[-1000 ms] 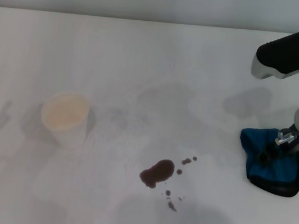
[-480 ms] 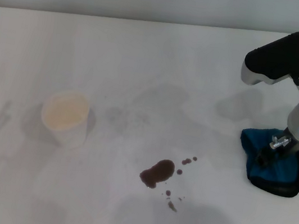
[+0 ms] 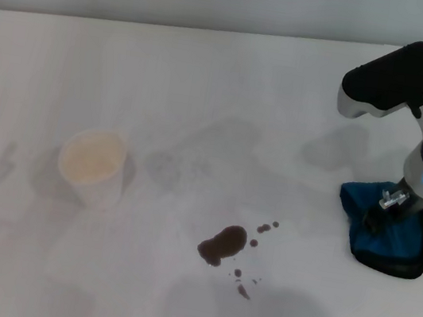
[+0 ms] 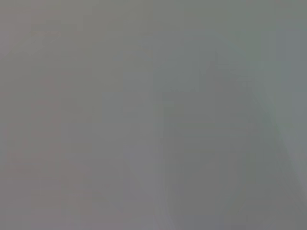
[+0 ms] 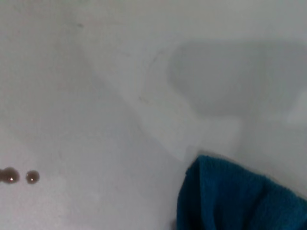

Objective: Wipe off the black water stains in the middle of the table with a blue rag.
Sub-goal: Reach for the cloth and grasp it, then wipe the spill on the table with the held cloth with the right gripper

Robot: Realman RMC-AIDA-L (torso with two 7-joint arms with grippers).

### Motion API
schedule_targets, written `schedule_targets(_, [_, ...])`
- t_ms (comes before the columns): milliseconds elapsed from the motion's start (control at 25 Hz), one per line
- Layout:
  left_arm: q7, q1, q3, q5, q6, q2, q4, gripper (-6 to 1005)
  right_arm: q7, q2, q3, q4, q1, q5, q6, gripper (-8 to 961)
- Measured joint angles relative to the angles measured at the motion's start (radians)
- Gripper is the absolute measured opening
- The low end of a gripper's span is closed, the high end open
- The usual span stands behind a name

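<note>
The table [image 3: 164,103] is a broad, plain white, smooth surface carrying soft grey shadows, and behind its far edge runs a pale, featureless wall. Near its middle lie the black water stains [image 3: 222,243]: one dark oblong blotch with a few tiny droplets scattered just beside it. Taking that blotch as the mark, the white paper cup [image 3: 92,164] stands upright well apart on the robot's left side of it, and the blue rag [image 3: 388,235] lies bunched on the table well apart on the robot's right side. The right gripper [image 3: 379,221] is down on the rag, touching the cloth, but whether its claw is clenched or released cannot be told. In the right wrist view the rag [image 5: 240,201] lies apart from two droplets [image 5: 19,176].
</note>
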Motion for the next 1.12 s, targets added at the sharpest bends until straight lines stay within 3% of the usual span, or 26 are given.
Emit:
schedule_targets(200, [0.0, -0.002, 0.0, -0.009, -0.001, 0.0, 0.0, 879, -0.003, -0.002, 0.0, 0.013, 0.007, 0.0, 0.0, 279])
schedule_targets(640, [0.0, -0.005, 0.0, -0.011, -0.014, 0.0, 0.0, 880, -0.011, -0.002, 0.0, 0.072, 0.028, 0.003, -0.016, 117])
schedule_targets(1120, [0.0, -0.007, 0.0, -0.011, -0.024, 0.0, 0.0, 879, -0.029, 0.0, 0.006, 0.055, 0.027, 0.009, 0.008, 127])
